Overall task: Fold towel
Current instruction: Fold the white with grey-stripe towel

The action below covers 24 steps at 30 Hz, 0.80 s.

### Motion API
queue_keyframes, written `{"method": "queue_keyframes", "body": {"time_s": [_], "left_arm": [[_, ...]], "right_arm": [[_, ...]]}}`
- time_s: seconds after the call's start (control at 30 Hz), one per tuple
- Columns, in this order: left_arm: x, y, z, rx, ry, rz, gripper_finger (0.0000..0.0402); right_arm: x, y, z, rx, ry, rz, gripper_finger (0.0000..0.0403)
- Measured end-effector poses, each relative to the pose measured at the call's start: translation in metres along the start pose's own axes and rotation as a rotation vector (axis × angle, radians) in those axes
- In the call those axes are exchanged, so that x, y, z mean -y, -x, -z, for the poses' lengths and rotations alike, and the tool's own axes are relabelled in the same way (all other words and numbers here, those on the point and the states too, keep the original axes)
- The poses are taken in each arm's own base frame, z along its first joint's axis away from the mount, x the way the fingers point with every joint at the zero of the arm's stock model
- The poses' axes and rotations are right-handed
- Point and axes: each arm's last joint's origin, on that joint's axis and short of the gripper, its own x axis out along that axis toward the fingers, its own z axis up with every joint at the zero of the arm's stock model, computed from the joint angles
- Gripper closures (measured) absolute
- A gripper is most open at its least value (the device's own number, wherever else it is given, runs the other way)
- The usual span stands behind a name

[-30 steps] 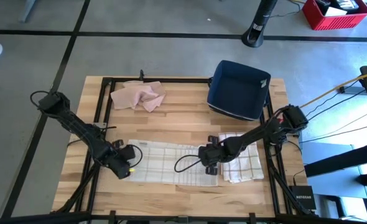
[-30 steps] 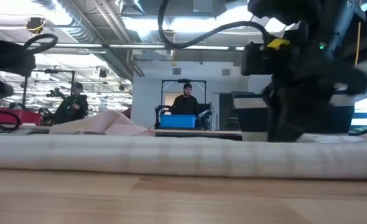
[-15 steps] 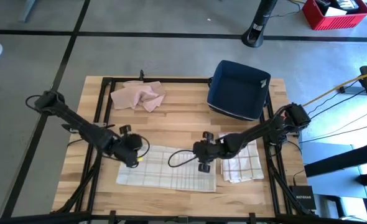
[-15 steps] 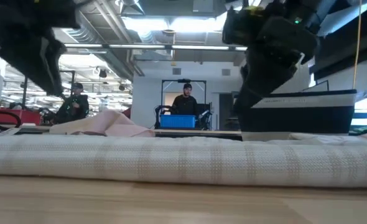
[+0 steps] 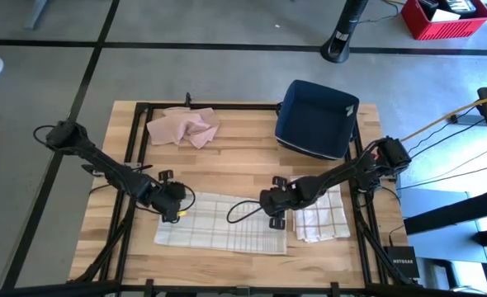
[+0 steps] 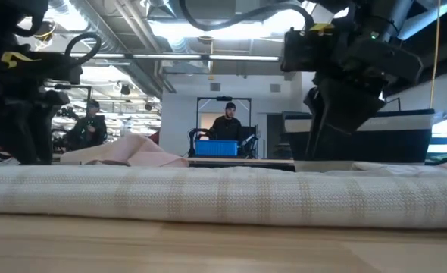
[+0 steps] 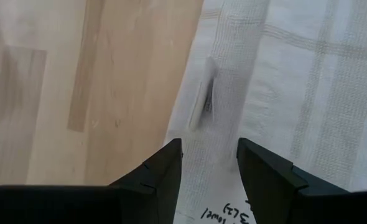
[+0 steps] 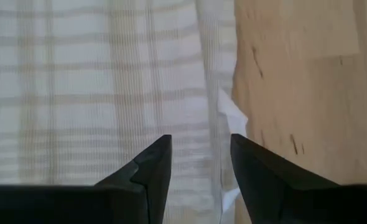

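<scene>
A white towel with a faint plaid lies flat on the near half of the wooden table; in the low view it is a thick band. My left gripper stands open over the towel's left edge, by a small sewn tag. Over the towel's right edge, my right gripper is open too. Both point steeply down, and neither has cloth between its fingers. In the low view they stand behind the towel, the left gripper and the right.
A folded plaid towel lies just right of the flat one. A crumpled pink cloth sits at the far left and a navy bin at the far right. People stand in the room beyond.
The left gripper has gone from the towel's near part toward the far edge of the table, and both have risen a little, staying open. The left gripper has also rolled about its own axis. The right one moved a little left early and has since moved back right.
</scene>
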Motion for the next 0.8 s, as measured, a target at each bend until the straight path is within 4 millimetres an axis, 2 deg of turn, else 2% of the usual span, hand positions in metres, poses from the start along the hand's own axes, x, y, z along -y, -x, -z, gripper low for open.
{"method": "queue_keyframes", "body": {"time_s": [0.3, 0.43, 0.8], "left_arm": [[0.002, 0.0, -0.004, 0.037, -0.002, 0.02, 0.0255], [0.003, 0.0, -0.004, 0.041, -0.001, 0.023, 0.0255], [0.004, -0.001, -0.01, 0.085, -0.026, 0.051, 0.0255]], "right_arm": [[-0.003, -0.024, 0.004, -0.034, 0.028, 0.008, 0.0237], [-0.003, -0.025, 0.004, -0.037, 0.026, 0.006, 0.0244], [-0.004, -0.025, 0.003, -0.032, 0.022, -0.022, 0.0344]]}}
